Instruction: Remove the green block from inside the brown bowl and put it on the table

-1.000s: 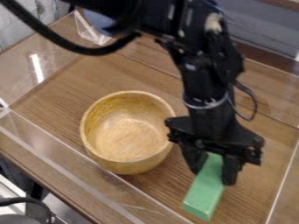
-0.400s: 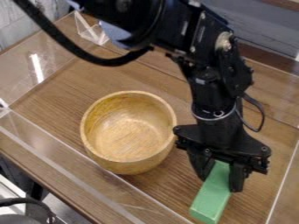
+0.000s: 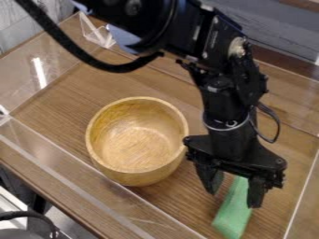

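The green block [image 3: 233, 217] lies on the table [image 3: 75, 84] at the front right, just right of the brown bowl [image 3: 134, 171]. The bowl is light wood and nothing shows inside it. My gripper [image 3: 233, 187] points down over the block's far end. It is open, its black fingers [image 3: 206, 177] spread to either side of the block and not pressing on it. The arm hides the block's far end.
Low clear acrylic walls [image 3: 44, 159] border the tabletop at the front and left. A black cable [image 3: 75, 47] hangs from the arm at the upper left. Bare wood shows behind and to the left of the bowl.
The gripper was shut on the green block and has now opened. The block has settled on the table slightly lower and further right in the picture.
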